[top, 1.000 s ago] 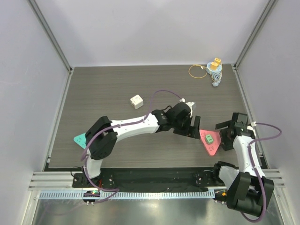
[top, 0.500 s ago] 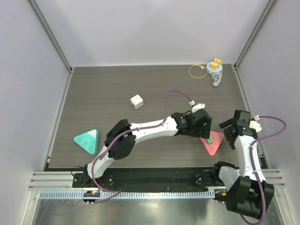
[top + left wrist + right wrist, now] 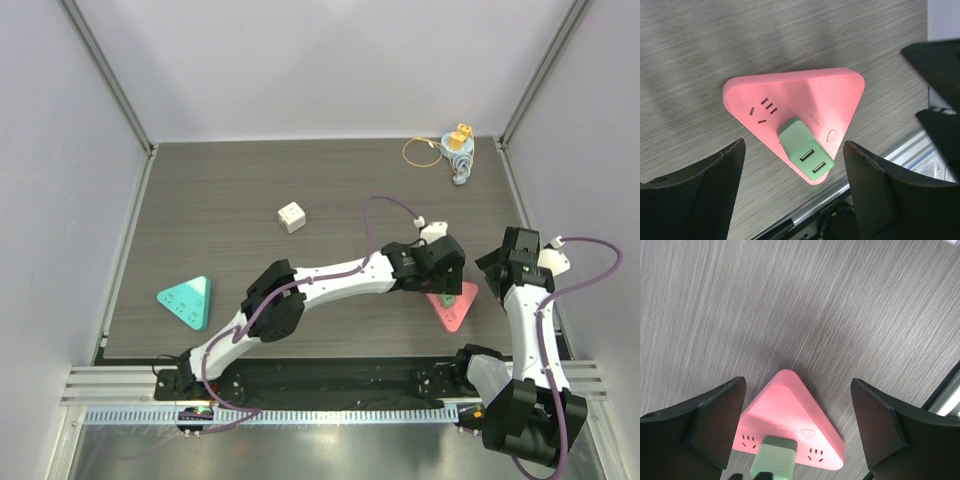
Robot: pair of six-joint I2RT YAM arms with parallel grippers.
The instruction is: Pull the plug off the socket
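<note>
Writing: tiny print on the pink socket, I can't read it.
Count: I see one green plug, two USB ports.
Left gripper: wide, empty.
Right gripper: wide, empty.

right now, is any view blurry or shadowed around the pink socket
Left wrist: pink socket and green plug sharp, faint shadow bands on the table. Right wrist: sharp, soft shadow above the socket's tip, plug cropped at the bottom edge. Top external: left gripper partly hides the socket.
</note>
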